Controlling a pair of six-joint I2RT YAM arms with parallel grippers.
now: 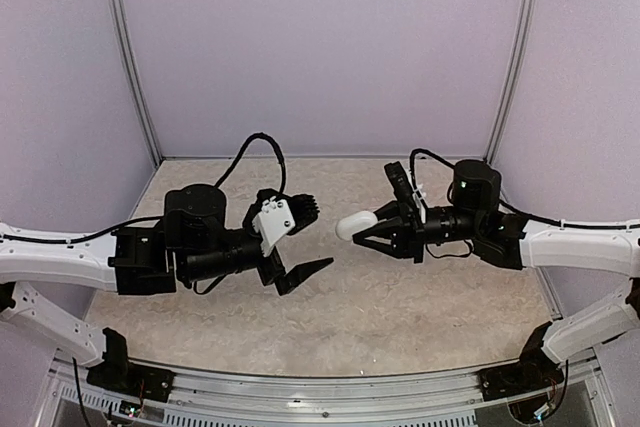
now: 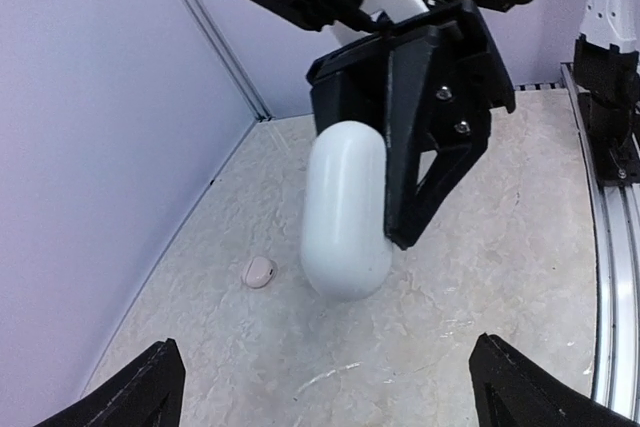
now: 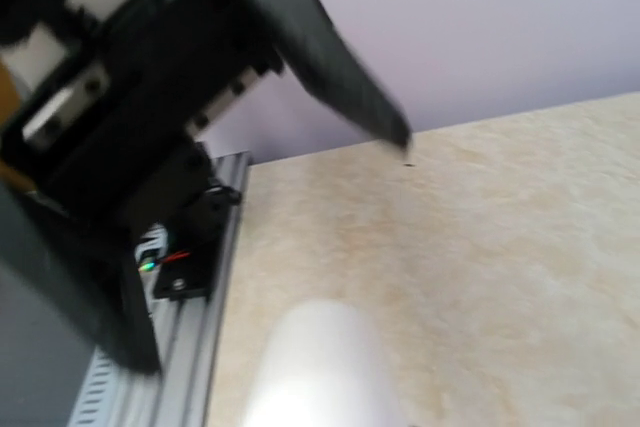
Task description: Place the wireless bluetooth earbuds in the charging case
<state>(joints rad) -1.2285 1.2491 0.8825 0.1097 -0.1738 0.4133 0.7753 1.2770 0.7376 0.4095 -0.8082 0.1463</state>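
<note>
Currently the right jaws clamp a smooth white charging case (image 2: 345, 212) above the worktop (image 2: 480, 277); the left jaws gape wide, empty; one tiny pale earbud (image 2: 258, 272) lies loose below, likely light, slippery, best pinched across its sides.

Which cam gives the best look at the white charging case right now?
Left wrist: the charging case hangs mid-frame, sharp and nearly whole, clamped in the right gripper. Top external shows most of it, but small. Right wrist shows just a blurred white end at the bottom edge.
</note>
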